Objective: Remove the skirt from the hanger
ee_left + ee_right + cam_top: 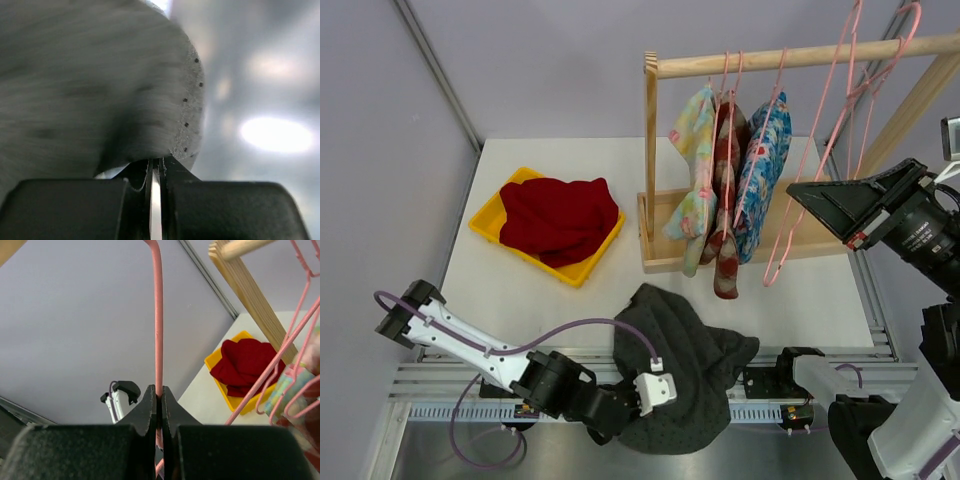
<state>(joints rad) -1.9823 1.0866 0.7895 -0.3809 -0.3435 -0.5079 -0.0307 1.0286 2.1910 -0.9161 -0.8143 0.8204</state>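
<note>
Your left gripper (156, 167) is pinched tight on the hem of the dark grey dotted fabric skirt (685, 365); the wrist view shows the cloth bunched right above the closed jaws. The skirt lies in a heap at the near edge of the white table (520, 300), spilling over the metal rail (450, 375) in front, clear of any hanger. Your right gripper (159, 396) is up on the right, clamped on the thin pink wire hanger (158, 315), the wire running straight up between the fingers. That hanger hangs bare from the wooden clothes rack (650, 150) at the far side. Three colourful patterned garments (725, 180) hang beside it. Far left sits a yellow plastic tray (485, 225) holding a crumpled dark red cloth (560, 215).
</note>
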